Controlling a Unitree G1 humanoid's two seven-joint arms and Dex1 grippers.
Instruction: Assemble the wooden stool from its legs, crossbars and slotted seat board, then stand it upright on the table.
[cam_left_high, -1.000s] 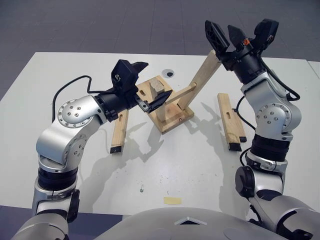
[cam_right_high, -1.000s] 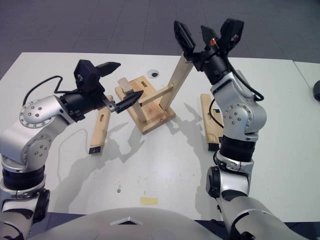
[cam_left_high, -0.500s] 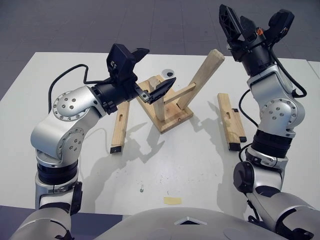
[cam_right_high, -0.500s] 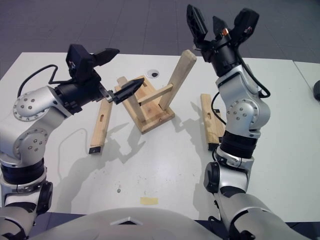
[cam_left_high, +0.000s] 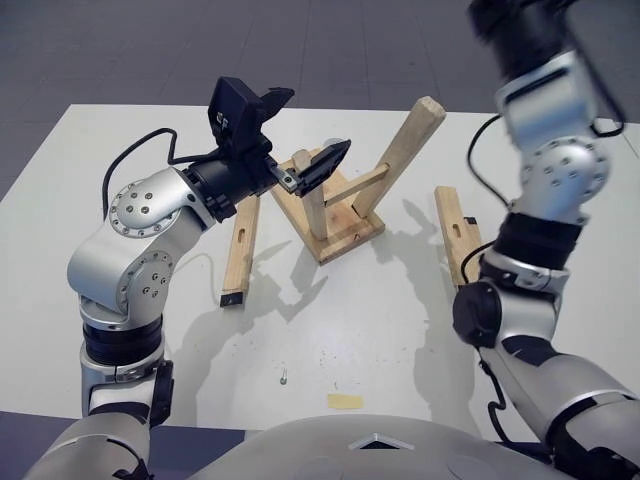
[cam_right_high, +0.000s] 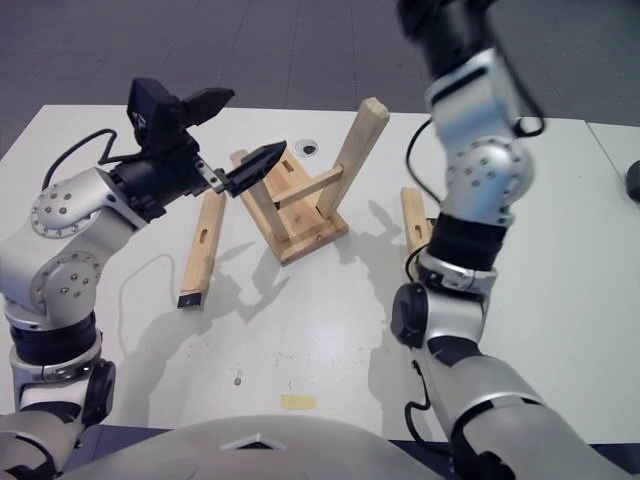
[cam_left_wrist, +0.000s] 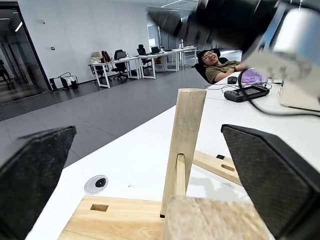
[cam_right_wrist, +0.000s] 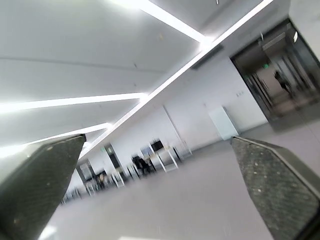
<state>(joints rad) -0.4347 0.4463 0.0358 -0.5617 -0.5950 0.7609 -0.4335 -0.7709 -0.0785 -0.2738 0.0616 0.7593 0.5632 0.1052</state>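
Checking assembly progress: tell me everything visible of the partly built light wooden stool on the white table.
The partly built light wooden stool sits inverted on the white table: slotted seat board flat, two legs rising, a crossbar joining them. The right-hand leg leans rightward. The open left gripper hovers at the left-hand leg's top.

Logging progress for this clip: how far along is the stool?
Done: shorter leg and tilted leg stand in the seat board, joined by a crossbar. In hand: nothing; left claw open at the shorter leg's top, right claw open, raised high. Left: left loose leg and right loose leg lie on the table; stool not upright.
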